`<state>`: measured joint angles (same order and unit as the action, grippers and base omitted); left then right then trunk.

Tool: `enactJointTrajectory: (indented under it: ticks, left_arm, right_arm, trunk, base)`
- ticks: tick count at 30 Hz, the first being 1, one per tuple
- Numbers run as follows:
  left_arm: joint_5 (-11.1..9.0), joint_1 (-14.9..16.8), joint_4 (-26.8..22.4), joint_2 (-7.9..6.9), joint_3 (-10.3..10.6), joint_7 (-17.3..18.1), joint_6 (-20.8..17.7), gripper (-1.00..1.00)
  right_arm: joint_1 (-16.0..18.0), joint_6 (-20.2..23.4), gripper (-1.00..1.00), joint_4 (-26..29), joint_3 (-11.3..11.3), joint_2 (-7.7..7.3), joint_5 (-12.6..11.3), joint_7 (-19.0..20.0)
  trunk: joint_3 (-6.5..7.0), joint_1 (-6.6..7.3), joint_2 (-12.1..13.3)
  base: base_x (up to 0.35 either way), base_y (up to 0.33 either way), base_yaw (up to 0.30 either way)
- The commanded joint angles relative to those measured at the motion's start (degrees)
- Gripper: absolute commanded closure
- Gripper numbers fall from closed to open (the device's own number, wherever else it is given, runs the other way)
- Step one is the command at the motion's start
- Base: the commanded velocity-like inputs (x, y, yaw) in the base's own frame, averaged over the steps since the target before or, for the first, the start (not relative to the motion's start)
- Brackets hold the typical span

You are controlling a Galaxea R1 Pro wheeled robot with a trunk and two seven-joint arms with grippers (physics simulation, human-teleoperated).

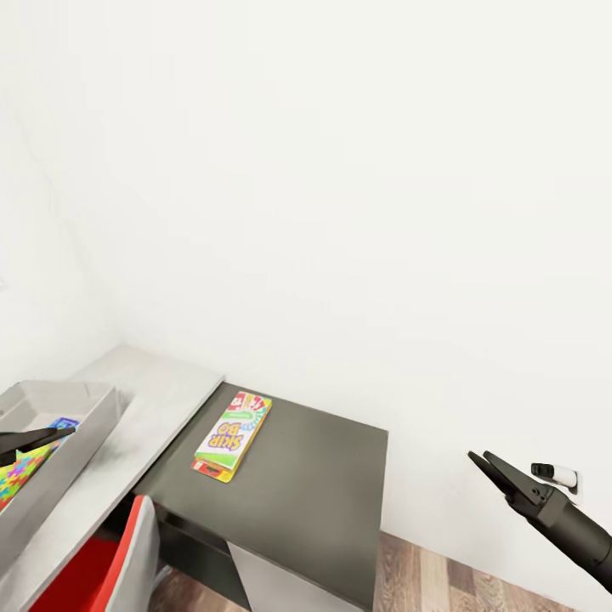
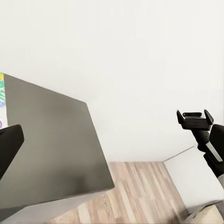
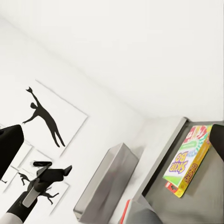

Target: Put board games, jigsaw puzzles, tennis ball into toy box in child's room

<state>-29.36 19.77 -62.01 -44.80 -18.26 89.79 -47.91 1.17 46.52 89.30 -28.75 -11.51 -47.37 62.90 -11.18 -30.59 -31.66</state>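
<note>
The white and yellow SKIP BO board game (image 1: 231, 435) (image 3: 187, 162) lies flat on the dark grey lower section of the table (image 1: 314, 484). At the far left, the grey toy box (image 1: 72, 442) (image 3: 105, 182) stands on the pale desk top. A multicoloured jigsaw puzzle (image 1: 19, 476) and a blue printed piece (image 1: 64, 422) lie in it. My left gripper (image 1: 58, 437) (image 3: 52, 169) hovers over the box, open and empty. My right gripper (image 1: 478, 461) (image 2: 195, 115) hangs open and empty in the air, right of the table and well away from the game.
A red and white chair (image 1: 102, 565) is tucked under the desk at the lower left. Wood floor (image 1: 442, 578) lies right of the table. A black and white part of my right arm sits behind the gripper. Black silhouette pictures (image 3: 46, 116) hang on the wall.
</note>
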Motion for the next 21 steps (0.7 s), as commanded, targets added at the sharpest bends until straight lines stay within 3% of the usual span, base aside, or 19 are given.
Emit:
enactJointTrajectory:
  ticks: [1, 10, 21]
  left_arm:
    - [0.0, 0.0, -0.1, -0.03, 0.0, 0.2, -0.6, -1.0]
    - [0.1, 0.0, -1.2, -0.07, 0.0, 0.2, -0.8, -1.0]
    - [0.4, 0.0, -1.4, -0.05, 0.1, 0.2, -1.0, -1.0]
  right_arm:
    - [0.1, 0.3, -1.0, 0.0, 0.0, -0.01, -0.2, 0.0]
    - [0.1, 0.3, -1.0, 0.0, -0.1, -0.01, -0.2, 0.0]
    - [0.1, 0.3, -1.0, 0.0, -0.1, -0.01, -0.2, 0.0]
  trunk:
    - [-0.03, -0.02, -0.1]
    - [0.58, -0.02, -0.1]
    - [1.34, -0.02, -0.1]
  base:
    - [0.0, -0.035, -0.21]
    - [0.002, -0.009, -0.211]
    - [0.091, -0.004, -0.211]
